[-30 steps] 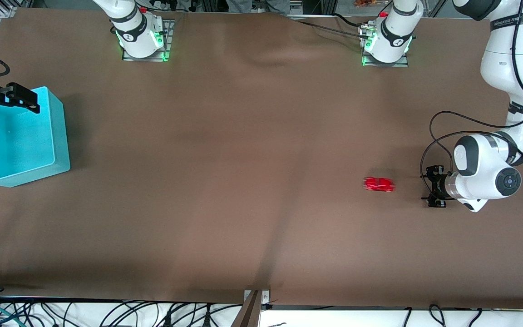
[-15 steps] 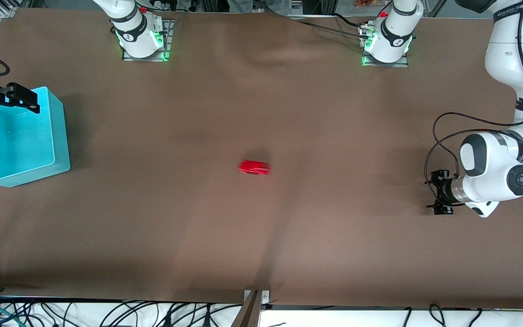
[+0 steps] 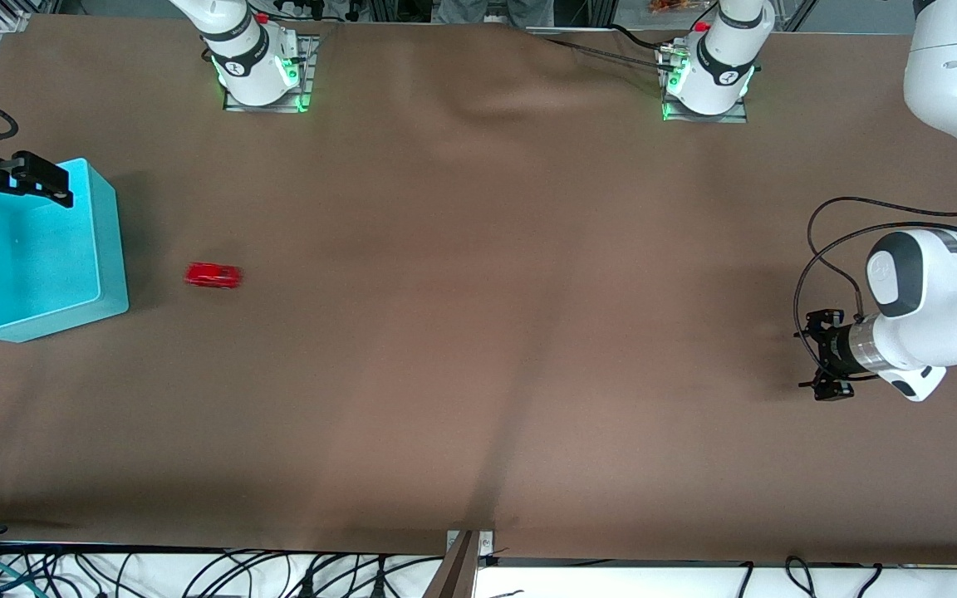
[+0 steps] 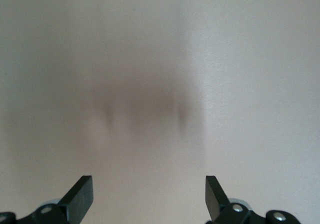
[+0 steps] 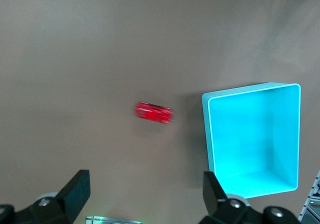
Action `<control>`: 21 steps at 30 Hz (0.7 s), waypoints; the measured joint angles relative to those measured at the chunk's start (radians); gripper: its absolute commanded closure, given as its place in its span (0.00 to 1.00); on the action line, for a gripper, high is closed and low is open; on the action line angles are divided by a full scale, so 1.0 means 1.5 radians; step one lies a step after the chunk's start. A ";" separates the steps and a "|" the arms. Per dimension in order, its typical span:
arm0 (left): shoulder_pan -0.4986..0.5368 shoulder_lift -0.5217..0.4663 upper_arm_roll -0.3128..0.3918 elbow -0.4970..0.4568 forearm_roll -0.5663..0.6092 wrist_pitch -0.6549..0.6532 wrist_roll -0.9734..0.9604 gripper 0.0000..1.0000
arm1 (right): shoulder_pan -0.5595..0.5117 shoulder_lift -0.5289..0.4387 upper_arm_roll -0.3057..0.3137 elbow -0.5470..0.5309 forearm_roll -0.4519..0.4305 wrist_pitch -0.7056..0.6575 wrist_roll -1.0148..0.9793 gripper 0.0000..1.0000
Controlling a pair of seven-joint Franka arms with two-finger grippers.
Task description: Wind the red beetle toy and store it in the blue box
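Note:
The red beetle toy (image 3: 213, 275) is on the brown table, blurred, a short way from the blue box (image 3: 111, 249) on the side toward the left arm's end. The box is empty and stands at the right arm's end. My right gripper (image 3: 34, 181) hangs high over the box's rim, open and empty. Its wrist view shows the toy (image 5: 154, 112) and the box (image 5: 250, 134) below the open gripper (image 5: 146, 194). My left gripper (image 3: 815, 355) is low at the left arm's end, open and empty. Its wrist view shows the open gripper (image 4: 149, 194) over bare table.
The two arm bases (image 3: 258, 71) (image 3: 707, 79) stand at the table's back edge. A metal bracket (image 3: 466, 556) sits at the edge nearest the camera. Cables hang below that edge.
The toy has rolled across the table from the left arm's end to just beside the blue box. My left gripper has drawn back toward its end. The right gripper has not moved.

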 measured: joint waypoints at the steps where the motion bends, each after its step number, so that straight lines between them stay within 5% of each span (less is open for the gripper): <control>1: 0.000 0.000 0.000 0.006 0.000 -0.005 0.000 0.00 | 0.000 0.000 0.000 0.000 0.000 0.000 0.000 0.00; 21: -0.003 -0.030 -0.004 0.097 0.007 -0.031 0.066 0.00 | 0.000 0.000 0.000 0.000 0.000 0.000 0.000 0.00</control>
